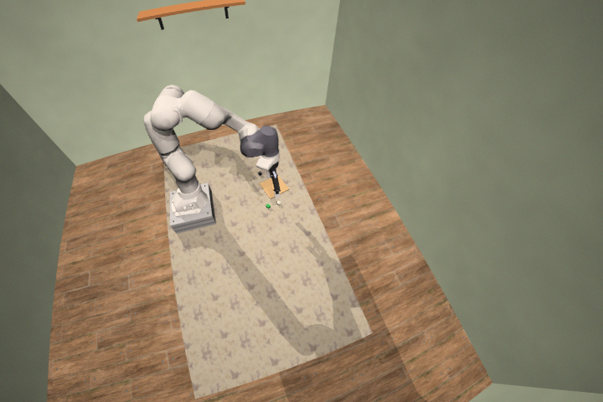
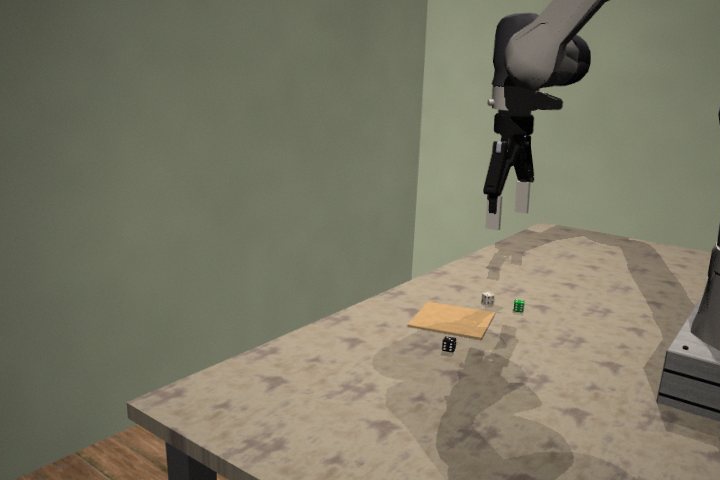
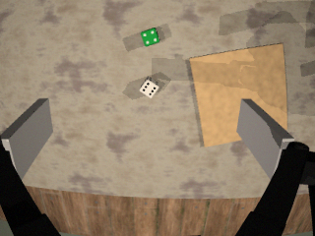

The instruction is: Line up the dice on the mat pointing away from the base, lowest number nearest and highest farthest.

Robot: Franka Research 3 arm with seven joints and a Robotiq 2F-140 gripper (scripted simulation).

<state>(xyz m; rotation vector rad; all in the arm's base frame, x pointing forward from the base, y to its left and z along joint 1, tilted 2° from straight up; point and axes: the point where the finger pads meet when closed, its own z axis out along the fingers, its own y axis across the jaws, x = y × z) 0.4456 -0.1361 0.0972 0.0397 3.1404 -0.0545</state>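
A tan mat (image 2: 451, 320) lies flat on the table; it also shows in the wrist view (image 3: 240, 93) and the top view (image 1: 274, 187). A white die (image 2: 487, 298) (image 3: 149, 88) (image 1: 279, 203) and a green die (image 2: 518, 305) (image 3: 150, 37) (image 1: 267, 206) sit on the table beside the mat, off it. A black die (image 2: 448, 344) (image 1: 260, 174) sits on the table at the mat's other side, out of the wrist view. My gripper (image 2: 507, 206) (image 3: 145, 115) hangs open and empty high above the table, near the mat's edge.
The robot base (image 2: 706, 362) stands at the right of the table. The table's far edge (image 3: 157, 206) lies under the gripper in the wrist view. Green walls enclose the room; a shelf (image 1: 191, 9) hangs on the back wall.
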